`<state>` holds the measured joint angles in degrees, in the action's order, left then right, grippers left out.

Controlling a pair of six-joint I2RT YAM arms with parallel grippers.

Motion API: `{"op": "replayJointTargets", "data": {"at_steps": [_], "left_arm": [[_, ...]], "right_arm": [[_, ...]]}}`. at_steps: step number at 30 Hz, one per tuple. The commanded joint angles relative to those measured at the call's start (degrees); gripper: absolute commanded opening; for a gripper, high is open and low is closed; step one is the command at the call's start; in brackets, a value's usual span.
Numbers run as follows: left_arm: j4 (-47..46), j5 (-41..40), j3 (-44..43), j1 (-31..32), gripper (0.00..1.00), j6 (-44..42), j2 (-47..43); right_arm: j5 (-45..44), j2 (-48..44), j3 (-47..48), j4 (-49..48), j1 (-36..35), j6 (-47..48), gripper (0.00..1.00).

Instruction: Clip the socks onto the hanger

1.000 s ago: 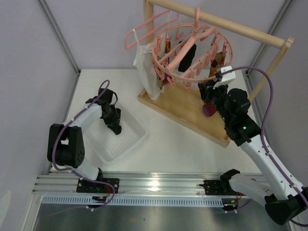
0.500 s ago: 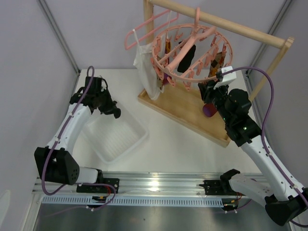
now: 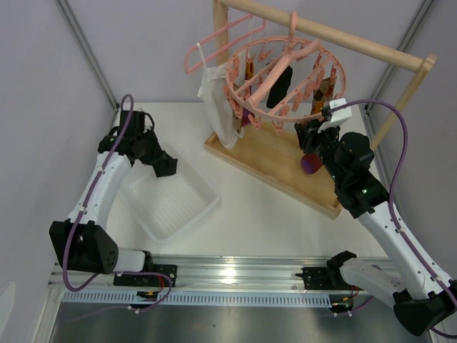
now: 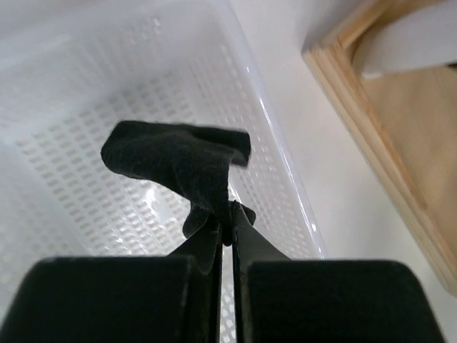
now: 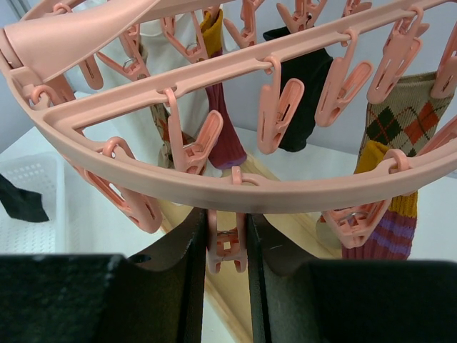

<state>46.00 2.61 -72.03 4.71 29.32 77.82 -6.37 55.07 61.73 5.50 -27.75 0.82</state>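
The round pink hanger point(image 3: 285, 75) hangs from the wooden rod, with a black sock point(image 3: 278, 84) and a tan argyle sock point(image 3: 325, 86) clipped on it. My left gripper point(image 3: 161, 166) is shut on a loose black sock point(image 4: 175, 161) and holds it above the white basket point(image 3: 175, 207). My right gripper point(image 3: 308, 136) is up under the hanger's outer ring point(image 5: 214, 189), shut on a dangling pink clip point(image 5: 227, 243). The right wrist view shows a maroon sock point(image 5: 225, 136), a black sock point(image 5: 307, 71), an argyle sock point(image 5: 403, 107) and a purple-striped sock point(image 5: 378, 236) hanging.
The wooden rack base point(image 3: 271, 161) lies between the arms, and its rod point(image 3: 335, 36) runs overhead. A white camisole point(image 3: 214, 100) hangs on a thin pink coat hanger point(image 3: 214, 46) left of the round hanger. The basket sits at the near left.
My left arm has lifted the black sock out of the basket and swung back and left. The right arm has stayed on the clip.
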Motion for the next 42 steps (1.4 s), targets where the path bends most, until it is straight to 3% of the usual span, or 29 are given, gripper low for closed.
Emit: {"op": "replayJointTargets", "data": {"at_steps": [1, 6, 16, 19, 21, 23, 26, 31, 42], "left_arm": [[3.8, -9.0, -5.1, -0.9, 0.01, -3.9, -0.5], [3.9, -11.1, -3.7, -0.8, 0.03, -5.3, -1.1], [0.9, -1.3, 15.8, 7.4, 0.11, -0.7, -4.0], [2.9, -1.6, 18.8, 7.5, 0.22, -0.9, -7.4], [4.3, -4.3, 18.9, 7.4, 0.34, -1.4, -10.7], [5.6, -5.9, 17.1, 6.6, 0.56, -1.4, -12.2], [4.2, -6.3, 15.0, 3.7, 0.64, -0.9, -12.7], [-0.6, -3.4, 13.1, -1.6, 0.66, 1.9, -6.6], [-6.6, -5.6, 8.0, -6.6, 0.54, 5.4, 15.5]], "right_arm": [[0.3, -1.0, 0.3, 0.3, 0.1, -0.6, 0.02], [0.5, -1.0, 0.2, 0.2, 0.1, -0.6, 0.02], [0.6, -0.7, 0.0, 0.0, 0.2, -0.5, 0.02], [0.6, -0.7, -0.1, 0.1, 0.3, -0.4, 0.02], [0.5, -0.8, -0.1, 0.3, 0.4, -0.3, 0.02], [0.5, -0.8, -0.1, 0.1, 0.5, -0.3, 0.02], [0.8, -0.8, -0.1, 0.0, 0.6, -0.5, 0.02], [0.9, -0.8, -0.2, 0.0, 0.5, -0.5, 0.02], [1.5, -0.7, -0.7, -0.1, 0.5, -0.6, 0.02]]}}
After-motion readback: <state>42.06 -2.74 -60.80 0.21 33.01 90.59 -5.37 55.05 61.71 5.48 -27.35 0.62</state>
